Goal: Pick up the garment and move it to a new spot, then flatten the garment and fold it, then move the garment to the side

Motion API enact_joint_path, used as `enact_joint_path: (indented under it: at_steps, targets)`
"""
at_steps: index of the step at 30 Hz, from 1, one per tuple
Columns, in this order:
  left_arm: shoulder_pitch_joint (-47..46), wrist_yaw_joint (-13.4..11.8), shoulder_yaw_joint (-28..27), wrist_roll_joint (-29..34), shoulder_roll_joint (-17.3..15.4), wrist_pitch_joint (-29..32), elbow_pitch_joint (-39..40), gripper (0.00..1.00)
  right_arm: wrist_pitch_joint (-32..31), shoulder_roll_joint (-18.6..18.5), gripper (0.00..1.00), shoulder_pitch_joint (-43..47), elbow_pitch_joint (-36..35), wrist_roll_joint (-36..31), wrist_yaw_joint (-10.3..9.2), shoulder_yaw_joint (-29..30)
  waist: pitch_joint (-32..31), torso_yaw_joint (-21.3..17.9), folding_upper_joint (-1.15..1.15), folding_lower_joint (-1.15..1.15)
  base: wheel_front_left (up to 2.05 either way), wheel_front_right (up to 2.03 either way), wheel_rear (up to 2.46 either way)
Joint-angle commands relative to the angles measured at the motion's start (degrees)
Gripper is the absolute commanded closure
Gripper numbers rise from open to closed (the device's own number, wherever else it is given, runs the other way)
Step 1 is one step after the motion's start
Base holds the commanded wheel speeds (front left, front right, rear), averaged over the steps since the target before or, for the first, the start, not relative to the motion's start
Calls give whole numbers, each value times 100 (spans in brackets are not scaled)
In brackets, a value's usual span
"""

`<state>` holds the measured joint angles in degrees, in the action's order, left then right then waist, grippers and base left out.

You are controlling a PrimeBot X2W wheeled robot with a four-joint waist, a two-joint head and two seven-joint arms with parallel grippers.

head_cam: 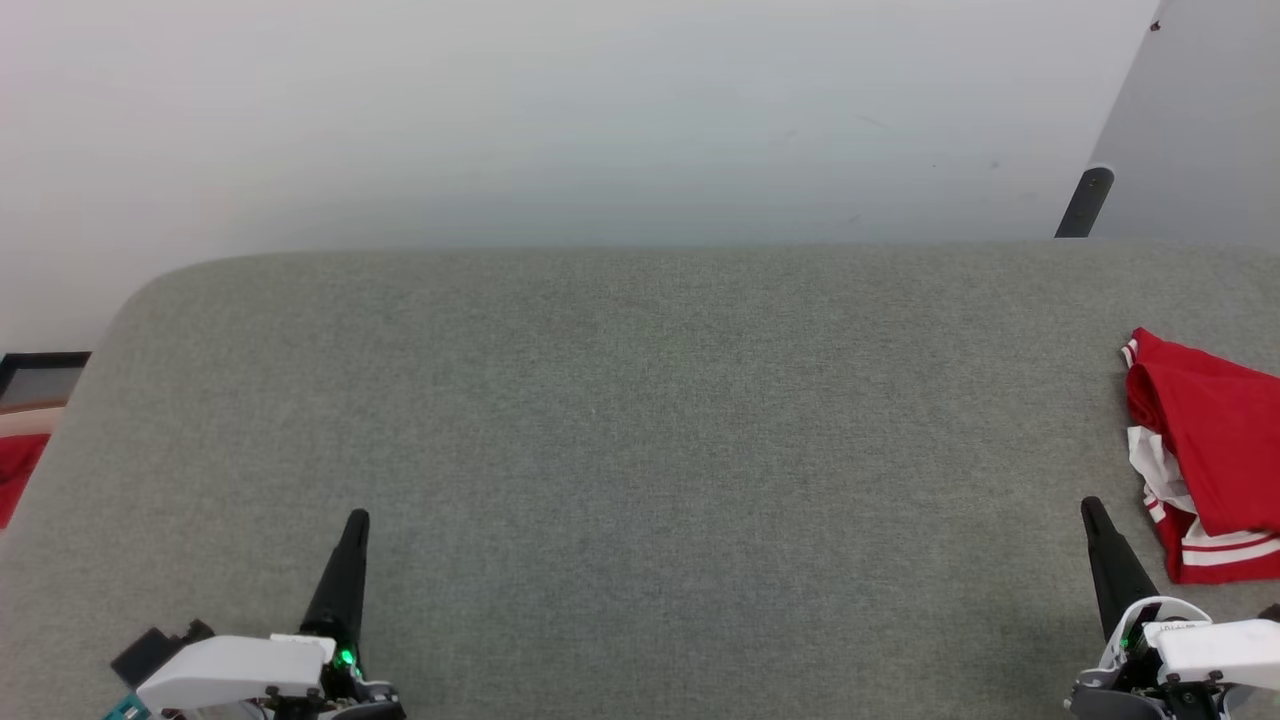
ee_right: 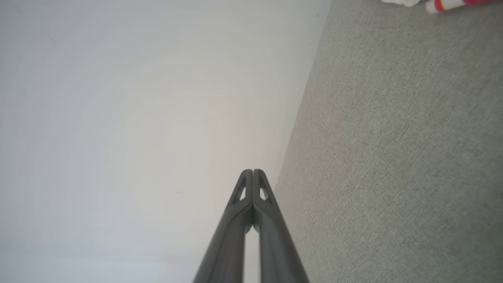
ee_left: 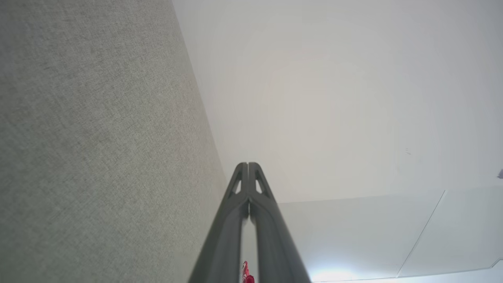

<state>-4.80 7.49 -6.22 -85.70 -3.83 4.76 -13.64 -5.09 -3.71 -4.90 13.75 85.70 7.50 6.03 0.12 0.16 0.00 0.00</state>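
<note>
The garment point(head_cam: 1205, 455), red with white striped trim, lies folded at the right edge of the grey surface point(head_cam: 640, 440), partly cut off by the head view's border. A strip of its trim point(ee_right: 444, 4) peeks in at the top of the right wrist view. My right gripper point(head_cam: 1092, 508) hovers just left of the garment, shut and empty, tips pressed together point(ee_right: 252, 171). My left gripper point(head_cam: 356, 520) is at the lower left, far from the garment, also shut with nothing in it point(ee_left: 248, 164).
The grey fabric surface ends in a rounded far-left corner point(head_cam: 150, 290) with pale wall beyond. A dark post point(head_cam: 1085, 200) and a grey panel stand at the far right. Red cloth point(head_cam: 15, 470) lies off the left edge by a dark frame.
</note>
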Motion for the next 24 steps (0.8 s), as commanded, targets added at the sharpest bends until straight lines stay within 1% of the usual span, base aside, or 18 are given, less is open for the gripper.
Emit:
enact_joint_path:
  at_steps: [1,16,24]
  targets:
    - [-91,0,-25,-116,16,34,-1,100,-37,15,100,-83,-4,119,-1,24,0,-1,0,0,0,0,0]
    - [-163,0,-43,-648,101,186,-44,100,-156,93,100,-171,27,642,-1,61,5,-15,0,0,0,0,0]
    - [-171,0,-43,-673,104,199,-45,100,-160,97,100,-145,30,678,-1,60,5,-16,0,0,0,0,0]
